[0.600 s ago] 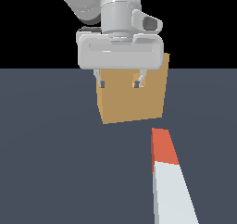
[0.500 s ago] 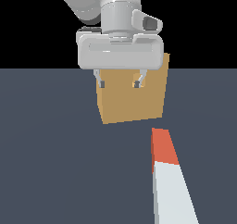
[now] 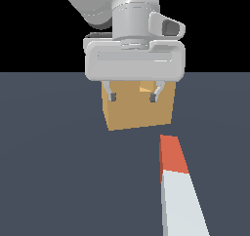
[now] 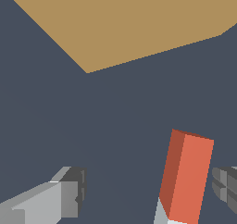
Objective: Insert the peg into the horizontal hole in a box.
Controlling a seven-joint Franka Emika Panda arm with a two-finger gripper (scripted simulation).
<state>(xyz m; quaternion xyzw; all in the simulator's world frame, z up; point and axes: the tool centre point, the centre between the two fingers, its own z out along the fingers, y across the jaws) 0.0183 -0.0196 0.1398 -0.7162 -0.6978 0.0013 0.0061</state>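
The tan-orange box (image 3: pixel 139 113) stands on the dark floor in the middle of the exterior view, its small lighter hole (image 3: pixel 145 87) partly hidden under my hand. The peg (image 3: pixel 178 186) lies flat in front of the box toward the exterior view's right, its orange-red end pointing at the box and its pale grey-white body running off the lower edge. My gripper (image 3: pixel 133 97) hangs open above the floor in front of the box, holding nothing. In the wrist view the peg's red end (image 4: pixel 187 174) lies between my fingers (image 4: pixel 69 193), closer to one of them, and the box (image 4: pixel 129 19) fills the far side.
The dark blue-grey floor (image 3: pixel 53 171) spreads around the box and the peg. Nothing else stands on it in either view.
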